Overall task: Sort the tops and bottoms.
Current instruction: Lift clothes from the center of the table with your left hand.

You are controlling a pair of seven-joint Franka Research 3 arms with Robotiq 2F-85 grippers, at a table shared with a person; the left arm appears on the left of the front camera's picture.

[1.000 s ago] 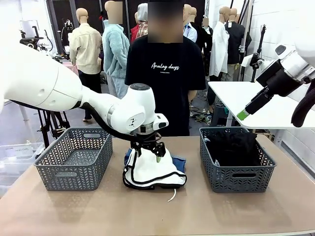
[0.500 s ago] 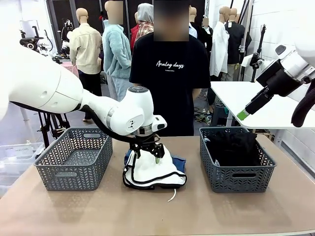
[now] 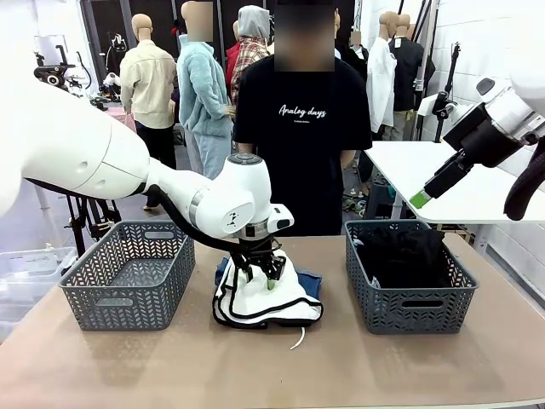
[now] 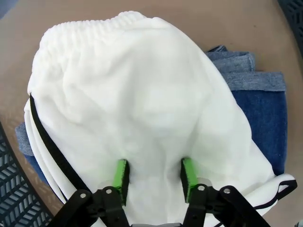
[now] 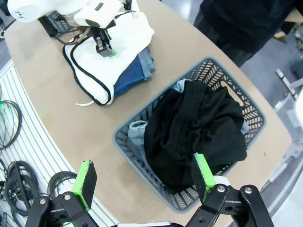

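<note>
Print "Analog days" on T-shirt [image 3: 302, 128]; left end effector [image 4: 154, 175], narrower than before, pinches white shorts [image 4: 142, 94]; right end effector [image 5: 144, 182] spread.

All I can read is "Analog days", in white script across the chest of the person's black T-shirt [image 3: 302, 136], at twelve o'clock from me, beyond the table's far edge. A smaller white line just under it is too fine to make out, as is the dark mark on my left arm [image 3: 228, 213].
</note>
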